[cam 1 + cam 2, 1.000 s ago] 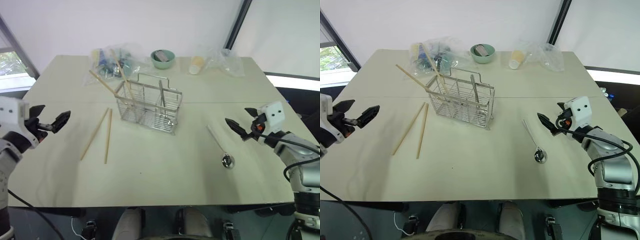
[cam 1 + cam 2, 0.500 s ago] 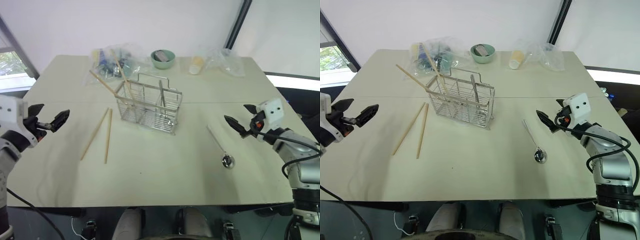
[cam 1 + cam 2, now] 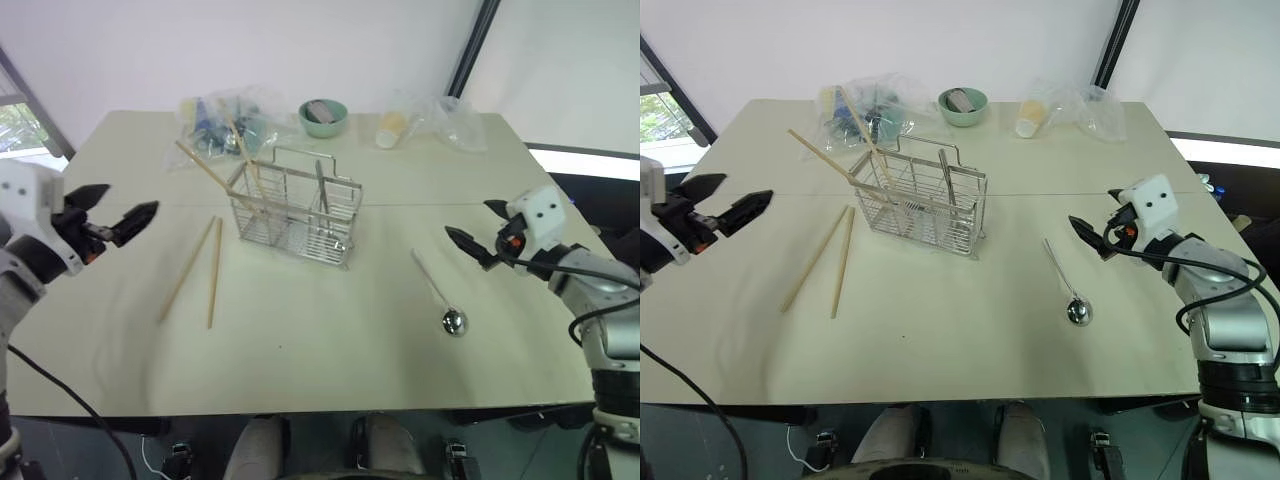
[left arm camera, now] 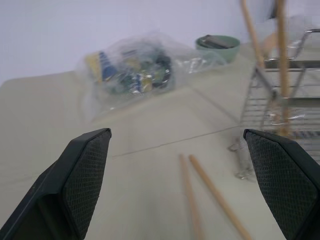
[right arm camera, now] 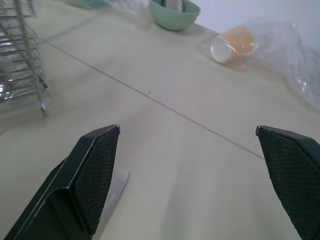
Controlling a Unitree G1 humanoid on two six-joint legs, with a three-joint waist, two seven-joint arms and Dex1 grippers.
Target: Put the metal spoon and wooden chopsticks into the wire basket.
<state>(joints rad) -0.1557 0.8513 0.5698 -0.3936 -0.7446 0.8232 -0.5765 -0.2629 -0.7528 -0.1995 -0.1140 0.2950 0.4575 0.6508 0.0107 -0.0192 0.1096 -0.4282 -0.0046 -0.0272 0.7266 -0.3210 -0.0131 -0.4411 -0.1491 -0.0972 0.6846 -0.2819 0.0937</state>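
Spoon (image 3: 437, 291) lies near open right gripper (image 3: 474, 233), untouched.

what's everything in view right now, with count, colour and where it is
wooden chopsticks: two, light brown, flat on the table left of the wire basket
more chopsticks: two, light brown, leaning up out of the basket's left end
wire basket: one, silver, middle of the table toward the back
metal spoon: one, silver, flat on the table right of the basket
bowl: one, green, back edge
plastic bag of mixed items: one, clear, back left
cup in a plastic bag: one, orange, back right
table: one, beige
left gripper: black fingers, open, above the table's left edge
right gripper: black fingers, open, beyond the spoon's handle end
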